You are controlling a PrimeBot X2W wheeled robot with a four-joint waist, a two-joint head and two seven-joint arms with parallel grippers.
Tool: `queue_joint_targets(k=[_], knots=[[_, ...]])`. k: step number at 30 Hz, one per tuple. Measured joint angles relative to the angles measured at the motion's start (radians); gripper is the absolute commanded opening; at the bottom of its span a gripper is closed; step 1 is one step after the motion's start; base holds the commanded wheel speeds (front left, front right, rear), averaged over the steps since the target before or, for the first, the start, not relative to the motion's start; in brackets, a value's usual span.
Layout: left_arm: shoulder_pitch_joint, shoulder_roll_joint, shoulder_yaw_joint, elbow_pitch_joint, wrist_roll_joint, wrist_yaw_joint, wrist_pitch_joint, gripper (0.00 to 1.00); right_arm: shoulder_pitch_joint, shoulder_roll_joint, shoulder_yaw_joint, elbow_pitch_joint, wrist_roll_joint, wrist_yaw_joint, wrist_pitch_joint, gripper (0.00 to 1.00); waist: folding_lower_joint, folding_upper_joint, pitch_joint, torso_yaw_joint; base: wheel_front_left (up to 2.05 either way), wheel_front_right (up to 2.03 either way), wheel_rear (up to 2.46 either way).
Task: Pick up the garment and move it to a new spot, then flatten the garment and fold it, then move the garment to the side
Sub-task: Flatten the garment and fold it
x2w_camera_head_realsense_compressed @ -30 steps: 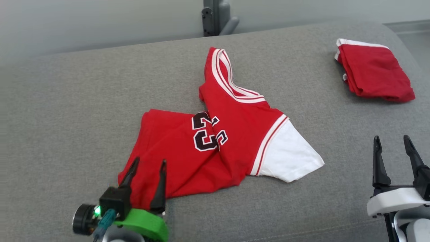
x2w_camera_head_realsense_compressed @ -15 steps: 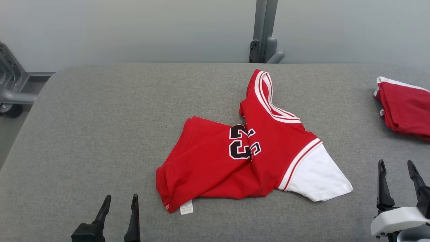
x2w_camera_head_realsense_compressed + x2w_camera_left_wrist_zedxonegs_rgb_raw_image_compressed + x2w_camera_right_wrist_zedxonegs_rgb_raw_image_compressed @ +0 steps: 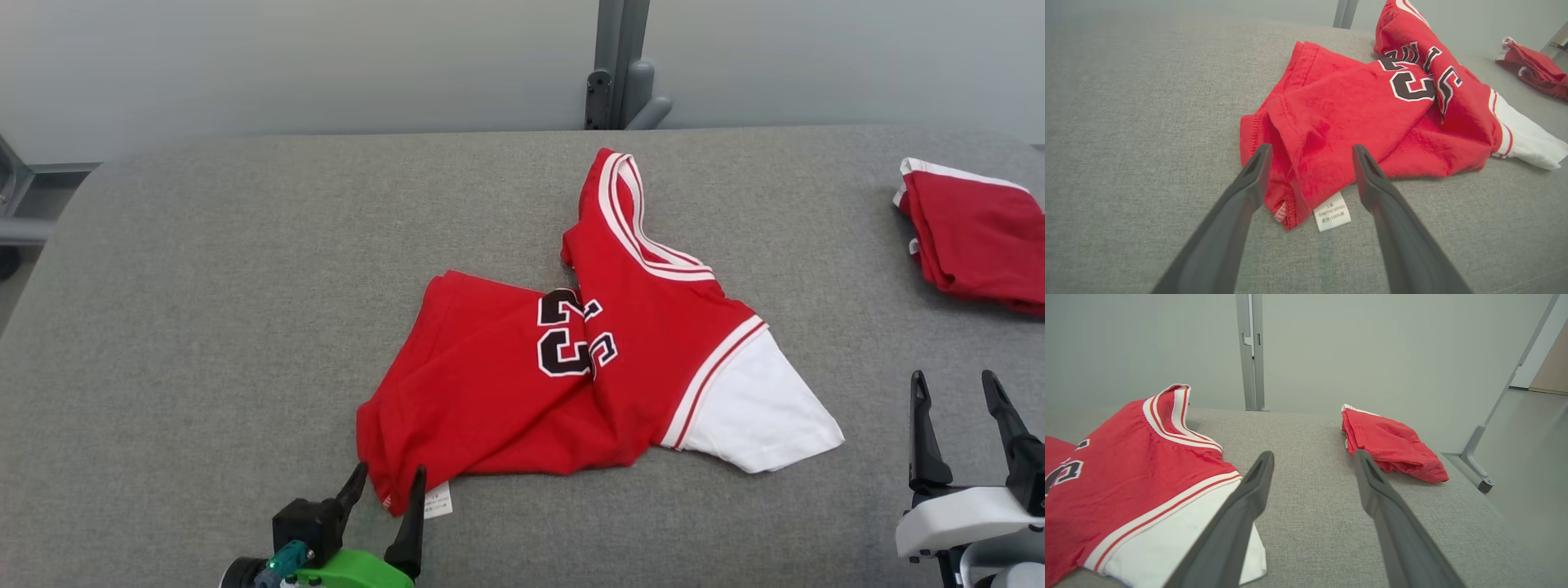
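The garment [image 3: 571, 367] is a red jersey with white trim, a white sleeve and a black number, lying crumpled in the middle of the grey padded surface [image 3: 204, 286]. My left gripper [image 3: 390, 478] stands open at the jersey's near-left hem corner, fingertips on either side of the corner by its white care label [image 3: 1332, 211]. The left wrist view shows the hem [image 3: 1306, 163] between the two spread fingers [image 3: 1249, 183]. My right gripper [image 3: 955, 388] is open at the lower right, apart from the white sleeve [image 3: 1180, 535], nothing between its fingers.
A second red garment [image 3: 971, 233], folded, lies at the far right edge of the surface. A grey metal post [image 3: 616, 65] rises behind the surface against a pale wall. Bare grey padding lies to the left of the jersey.
The head camera has shifted between frames. My left gripper, drawn back from the jersey half a second ago, has moved right and down to the hem corner. The right gripper holds its place.
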Motion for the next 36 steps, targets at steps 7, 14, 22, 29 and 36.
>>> queue_joint_targets(k=[7, 14, 22, 29, 36], knots=[[-0.059, -0.022, 0.012, 0.105, -0.015, -0.006, 0.0, 1.0, -0.014, -0.006, -0.006, -0.007, 0.004, 0.0, 0.0, 1.0, 0.0, 0.0, 0.046, -0.036, 0.0, 0.0, 0.0], [-0.093, -0.026, 0.036, 0.174, -0.021, 0.001, -0.01, 0.49, -0.02, -0.005, -0.019, -0.011, 0.009, 0.0, 0.0, 1.0, 0.0, 0.0, 0.088, -0.069, 0.0, 0.0, 0.0], [-0.122, -0.014, 0.077, 0.149, -0.072, -0.027, -0.004, 0.0, -0.029, 0.001, -0.019, -0.011, 0.009, 0.0, 0.0, 1.0, 0.0, 0.0, 0.098, -0.072, 0.0, 0.0, 0.0], [-0.176, 0.063, 0.105, 0.048, -0.107, -0.04, 0.102, 0.0, -0.03, 0.003, -0.011, -0.012, 0.01, 0.0, 0.0, 1.0, 0.0, 0.0, 0.112, -0.061, 0.0, 0.0, 0.0], [-0.257, 0.106, 0.1, 0.101, -0.118, -0.066, 0.212, 0.0, -0.062, 0.006, 0.021, -0.007, 0.012, 0.0, 0.0, 1.0, 0.0, 0.0, 0.143, -0.067, 0.0, 0.0, 0.0]])
